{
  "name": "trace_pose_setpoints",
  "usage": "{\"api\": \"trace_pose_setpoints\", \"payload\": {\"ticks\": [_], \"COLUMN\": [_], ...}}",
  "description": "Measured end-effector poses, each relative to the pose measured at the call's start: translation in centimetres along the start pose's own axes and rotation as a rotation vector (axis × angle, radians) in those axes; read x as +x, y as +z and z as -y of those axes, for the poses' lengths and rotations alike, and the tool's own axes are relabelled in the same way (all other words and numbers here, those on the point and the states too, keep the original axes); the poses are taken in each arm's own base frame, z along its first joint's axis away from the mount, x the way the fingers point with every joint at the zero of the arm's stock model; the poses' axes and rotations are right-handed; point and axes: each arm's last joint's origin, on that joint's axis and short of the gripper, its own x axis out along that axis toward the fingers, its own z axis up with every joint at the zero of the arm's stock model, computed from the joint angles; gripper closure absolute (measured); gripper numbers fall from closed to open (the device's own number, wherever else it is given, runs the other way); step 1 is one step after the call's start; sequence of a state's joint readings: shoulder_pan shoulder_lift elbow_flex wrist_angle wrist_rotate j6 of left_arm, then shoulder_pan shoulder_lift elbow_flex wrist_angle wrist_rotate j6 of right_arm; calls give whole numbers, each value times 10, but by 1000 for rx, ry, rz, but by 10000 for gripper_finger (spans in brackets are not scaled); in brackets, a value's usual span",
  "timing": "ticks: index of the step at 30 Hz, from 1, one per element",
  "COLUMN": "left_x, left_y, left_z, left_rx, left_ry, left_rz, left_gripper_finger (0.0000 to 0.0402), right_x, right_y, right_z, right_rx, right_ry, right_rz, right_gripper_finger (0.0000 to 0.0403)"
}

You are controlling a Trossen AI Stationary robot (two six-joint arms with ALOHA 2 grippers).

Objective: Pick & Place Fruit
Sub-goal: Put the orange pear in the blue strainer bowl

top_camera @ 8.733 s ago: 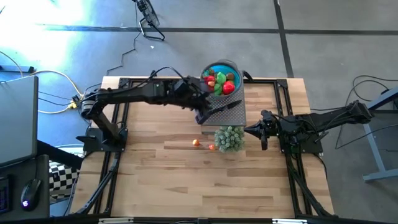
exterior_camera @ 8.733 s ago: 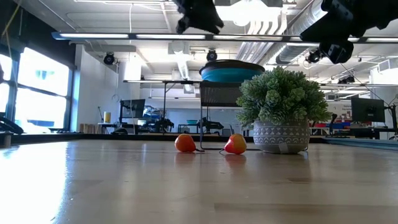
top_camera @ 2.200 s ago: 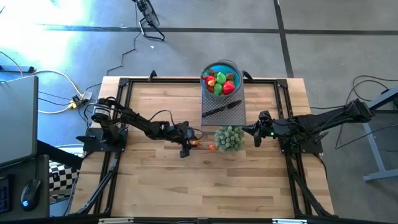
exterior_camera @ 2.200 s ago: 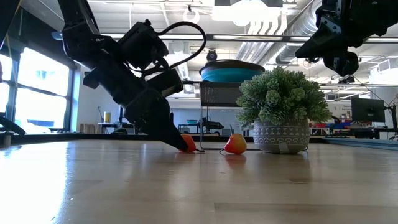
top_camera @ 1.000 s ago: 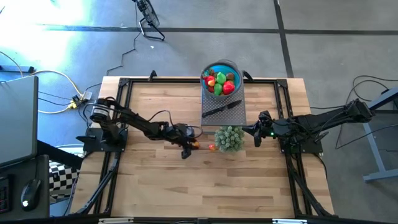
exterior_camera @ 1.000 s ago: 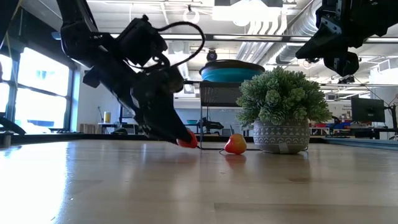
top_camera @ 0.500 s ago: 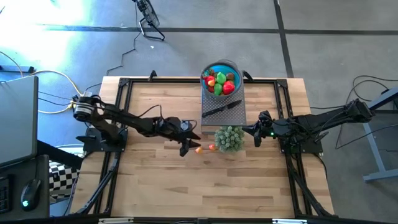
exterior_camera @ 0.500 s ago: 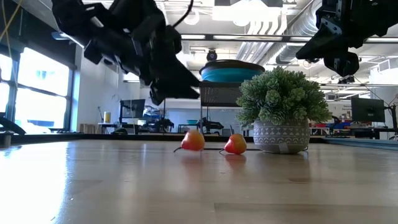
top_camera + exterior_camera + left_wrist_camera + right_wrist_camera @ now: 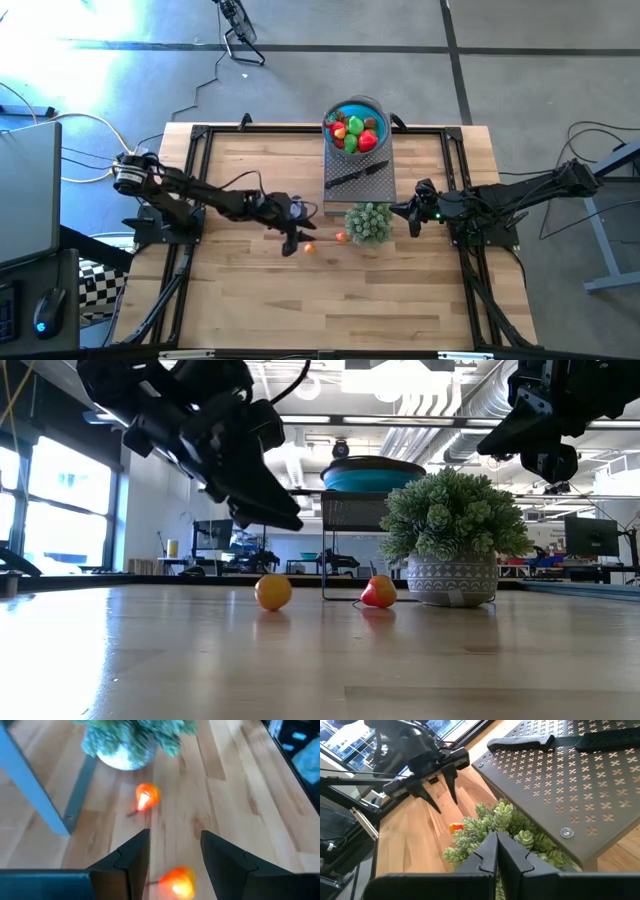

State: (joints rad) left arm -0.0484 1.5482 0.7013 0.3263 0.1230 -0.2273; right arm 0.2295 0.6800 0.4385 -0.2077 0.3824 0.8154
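At left-centre of the high view the left gripper [image 9: 291, 244] hovers above the table [image 9: 240, 290], jaws parted and empty. Just right of it lies an orange fruit [image 9: 309, 248], then a red fruit [image 9: 340, 237] beside the potted plant [image 9: 369, 222]. Further right the right gripper [image 9: 412, 217] waits, jaws clenched on nothing.

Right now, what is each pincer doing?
Left pincer: open, empty, above the small round orange toy fruit on the wooden table.
Right pincer: shut, empty.
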Motion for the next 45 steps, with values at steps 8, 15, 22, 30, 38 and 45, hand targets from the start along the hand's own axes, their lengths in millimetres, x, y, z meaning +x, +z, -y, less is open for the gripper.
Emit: {"api": "trace_pose_setpoints", "payload": {"ticks": [8, 15, 22, 30, 38, 45], "left_x": [0, 0, -1, 0, -1, -3], "left_y": [-8, -10, -10, -8, 0, -3], "left_z": [2, 5, 17, 21, 9, -6], "left_rx": [-246, -519, -628, -647, -251, 37], "left_ry": [16, -7, -36, -35, -55, -26], "left_rz": [-76, -106, -122, -139, -72, -119], "left_gripper_finger": [232, 232, 232, 232, 232, 232], "right_x": [0, 0, 0, 0, 0, 0], "right_y": [0, 0, 0, 1, 1, 1], "right_z": [0, 0, 0, 1, 1, 1], "right_rx": [0, 0, -27, -33, -29, -26], "right_ry": [0, 0, -7, -37, -42, -42], "right_rz": [-1, 0, 7, 38, 45, 45], "right_gripper_finger": [400, 400, 400, 401, 401, 401]}}
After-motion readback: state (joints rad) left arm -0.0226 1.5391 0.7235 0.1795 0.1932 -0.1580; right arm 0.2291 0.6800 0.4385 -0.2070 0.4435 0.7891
